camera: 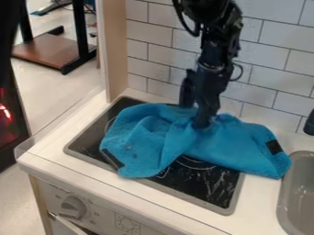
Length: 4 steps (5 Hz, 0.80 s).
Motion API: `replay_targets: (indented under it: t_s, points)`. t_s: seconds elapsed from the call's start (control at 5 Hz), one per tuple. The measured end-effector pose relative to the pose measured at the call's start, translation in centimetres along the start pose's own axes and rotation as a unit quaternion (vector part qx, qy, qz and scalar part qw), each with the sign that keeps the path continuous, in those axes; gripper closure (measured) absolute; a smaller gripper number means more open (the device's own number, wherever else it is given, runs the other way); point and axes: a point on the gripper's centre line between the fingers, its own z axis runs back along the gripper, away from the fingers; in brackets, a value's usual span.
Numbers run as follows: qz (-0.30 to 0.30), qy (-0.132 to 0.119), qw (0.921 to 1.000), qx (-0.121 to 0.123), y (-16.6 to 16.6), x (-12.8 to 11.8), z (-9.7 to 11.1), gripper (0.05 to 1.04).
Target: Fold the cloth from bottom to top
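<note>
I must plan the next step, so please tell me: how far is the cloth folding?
Begun, it seems: the blue cloth is drawn up at its near middle, baring stovetop. In hand: the end effector is down at the cloth's middle, grip unclear. Left: likely lifting its low ends, flattening the bunches.

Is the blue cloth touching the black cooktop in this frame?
Touching. The camera view shows the blue cloth draped across the black cooktop, its folds resting on the surface and hiding part of it.
</note>
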Motion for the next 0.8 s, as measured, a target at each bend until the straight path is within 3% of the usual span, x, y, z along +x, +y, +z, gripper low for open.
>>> replay_targets:
  t_s: [0.4,0.8]
  points:
    - [0.008,-0.030,0.9994,0.016,0.1,-1.2,4.7,0.085]
    - [0.037,-0.039,0.9983,0.020,0.8,-3.8,6.8,0.085]
